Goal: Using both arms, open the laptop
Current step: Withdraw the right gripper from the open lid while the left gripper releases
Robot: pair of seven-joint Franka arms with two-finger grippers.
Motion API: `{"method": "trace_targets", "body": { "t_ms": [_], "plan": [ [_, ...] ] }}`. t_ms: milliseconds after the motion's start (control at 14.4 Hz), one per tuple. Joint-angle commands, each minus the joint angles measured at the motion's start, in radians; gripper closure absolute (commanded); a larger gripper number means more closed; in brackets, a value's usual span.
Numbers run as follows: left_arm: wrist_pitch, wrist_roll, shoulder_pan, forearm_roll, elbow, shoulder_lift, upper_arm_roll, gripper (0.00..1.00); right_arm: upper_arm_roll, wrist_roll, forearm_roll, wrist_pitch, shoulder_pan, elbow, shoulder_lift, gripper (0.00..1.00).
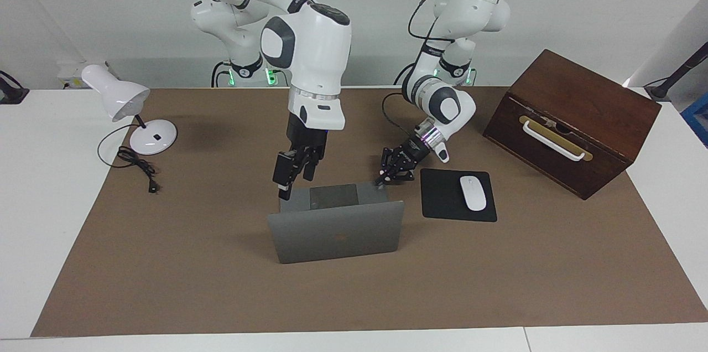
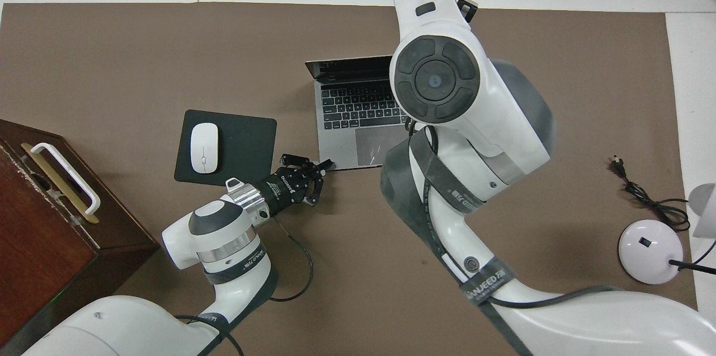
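The silver-grey laptop stands open in the middle of the brown mat, its lid upright with the logo facing away from the robots. Its keyboard and trackpad show in the overhead view. My left gripper is low at the base's near corner toward the left arm's end, touching it, and it also shows in the overhead view. My right gripper hangs open high above the laptop's side toward the right arm's end, holding nothing. In the overhead view the right arm hides it.
A black mouse pad with a white mouse lies beside the laptop toward the left arm's end. A dark wooden box with a white handle stands past it. A white desk lamp and its cable sit at the right arm's end.
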Motion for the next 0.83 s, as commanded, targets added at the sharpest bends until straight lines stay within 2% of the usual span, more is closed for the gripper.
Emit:
{"method": "trace_targets", "body": {
  "t_ms": [0,347,556,764],
  "plan": [
    [0.0,0.03,0.019,-0.01,0.016,0.031,0.003,1.0,0.008,-0.021,0.063,-0.054,-0.025,-0.006,-0.052,0.0],
    [0.016,0.023,0.039,0.047,0.053,0.019,0.003,1.0,0.006,-0.004,0.181,-0.131,-0.087,-0.009,-0.128,0.0],
    [0.09,0.015,0.04,0.11,0.103,0.002,0.0,1.0,0.006,0.016,0.261,-0.171,-0.145,-0.006,-0.161,0.0],
    [0.154,0.012,0.039,0.206,0.139,-0.027,0.002,1.0,0.006,0.083,0.281,-0.206,-0.173,-0.006,-0.184,0.0]
  ]
}}
